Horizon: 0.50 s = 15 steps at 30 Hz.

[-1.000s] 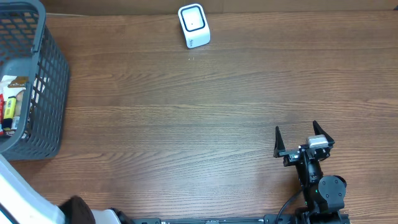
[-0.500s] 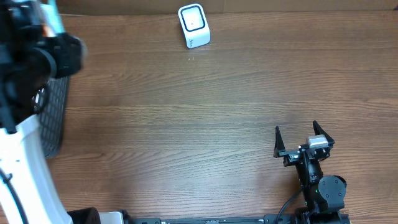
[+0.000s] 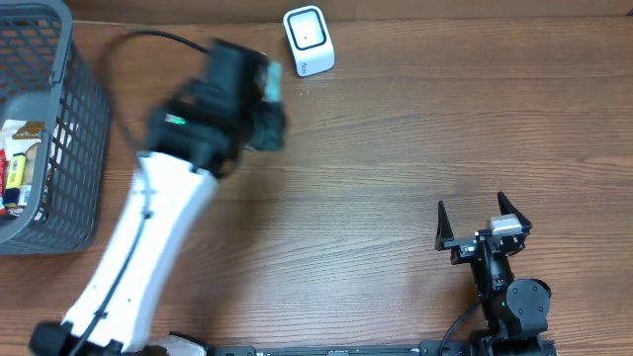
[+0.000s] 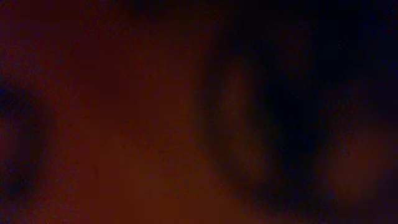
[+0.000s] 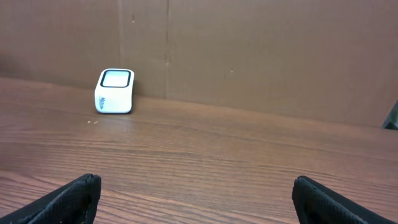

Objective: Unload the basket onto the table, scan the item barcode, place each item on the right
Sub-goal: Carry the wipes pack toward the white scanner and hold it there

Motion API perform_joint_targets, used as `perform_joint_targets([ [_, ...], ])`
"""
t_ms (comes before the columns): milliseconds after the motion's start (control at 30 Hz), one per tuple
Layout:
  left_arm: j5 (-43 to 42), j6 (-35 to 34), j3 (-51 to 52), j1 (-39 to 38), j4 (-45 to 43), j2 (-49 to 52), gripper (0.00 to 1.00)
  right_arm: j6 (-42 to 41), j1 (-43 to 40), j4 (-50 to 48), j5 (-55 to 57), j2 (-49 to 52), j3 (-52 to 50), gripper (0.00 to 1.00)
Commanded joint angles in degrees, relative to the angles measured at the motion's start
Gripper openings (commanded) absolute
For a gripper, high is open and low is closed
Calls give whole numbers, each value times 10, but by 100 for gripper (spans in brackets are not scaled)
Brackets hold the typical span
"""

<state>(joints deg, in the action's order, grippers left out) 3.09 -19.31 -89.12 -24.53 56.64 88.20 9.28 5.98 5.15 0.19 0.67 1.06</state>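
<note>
Since the frame half a second back, the left arm point(image 3: 148, 247) has swung away from the basket point(image 3: 74, 148) and now reaches slantwise across the counter point(image 3: 396, 148), its dark head smeared by motion just below and left of the scanner point(image 3: 309, 40). The basket, covered by the arm then, shows again at the counter's left edge with packets point(image 3: 18, 163) lying inside it. The right arm point(image 3: 504, 287) has not shifted.

The left jaws are blurred at the head of the arm, but they are clamped on something. A pale bluish patch shows at that end, nearest the scanner, but what it is cannot be made out. The left wrist view is only dark red blur and settles nothing. An item from the basket rides with the arm.

The scanner, a small white box with a dark-rimmed window on top, stands at the far edge of the counter, near the left arm's head but apart from it. The right jaws stand wide apart and empty at the near right of the counter. From the right wrist, the scanner point(image 5: 115, 91) sits well ahead and off to the left, against a brown board wall point(image 5: 261, 50).
</note>
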Motion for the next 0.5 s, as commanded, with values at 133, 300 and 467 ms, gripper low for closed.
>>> perform_joint_targets([
  [133, 34, -76, 128, -112, -138, 43, 26, 2, -3, -3, -3, -5, -6, 100],
  [300, 56, -80, 130, -167, -162, 120, 27, 2, -3, -3, -3, -5, -6, 100],
  [467, 67, -80, 129, -192, -182, 168, 30, 2, -3, -3, -2, -5, -6, 100],
])
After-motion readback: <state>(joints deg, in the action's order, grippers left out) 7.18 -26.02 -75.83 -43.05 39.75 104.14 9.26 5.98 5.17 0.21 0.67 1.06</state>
